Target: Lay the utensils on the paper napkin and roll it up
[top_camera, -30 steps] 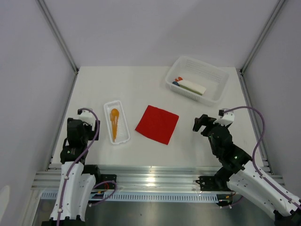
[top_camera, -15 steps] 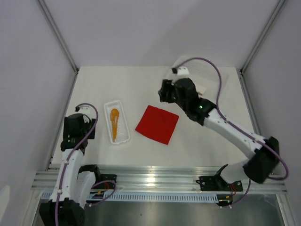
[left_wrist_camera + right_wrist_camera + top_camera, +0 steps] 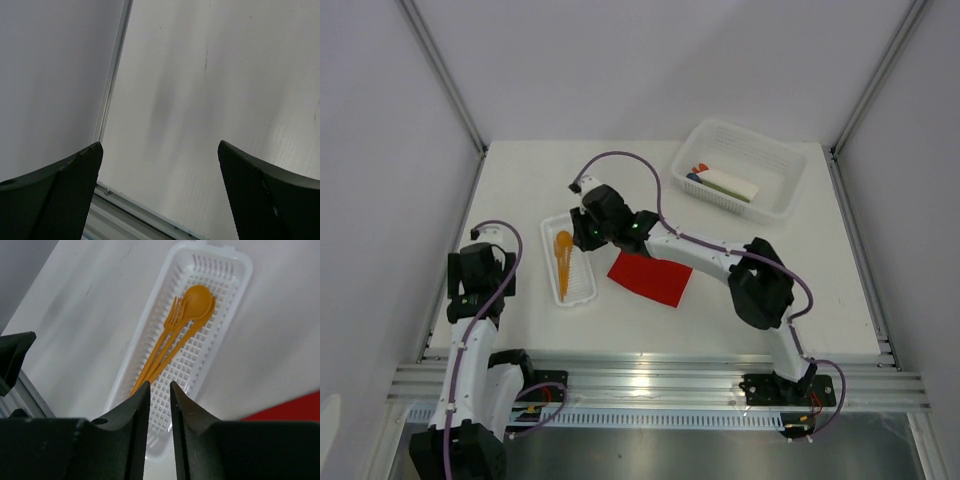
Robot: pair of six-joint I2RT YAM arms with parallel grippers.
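Several orange utensils [image 3: 185,315] lie bundled lengthwise in a narrow white mesh tray [image 3: 220,270], spoon head at the far end. From above, the utensils [image 3: 563,250] sit in the tray [image 3: 582,290] left of the red paper napkin [image 3: 655,275]. My right gripper [image 3: 582,232] hangs over the tray's right side, the arm reaching across the napkin's top corner. Its jaws [image 3: 159,384] stand a narrow gap apart with only tray mesh showing between them; the handle ends run behind the left fingertip. A napkin corner [image 3: 295,407] shows at the right. My left gripper [image 3: 477,268] is wide open [image 3: 160,145] over bare table.
A white mesh basket [image 3: 775,200] with white, blue and green items stands at the back right. The table's left edge and metal rail [image 3: 107,120] run close beside my left gripper. Aluminium frame posts rise at both back corners.
My right arm swung from the right side, past the basket, across to the tray, and its jaws narrowed from wide open. The left arm drew slightly back to the left.
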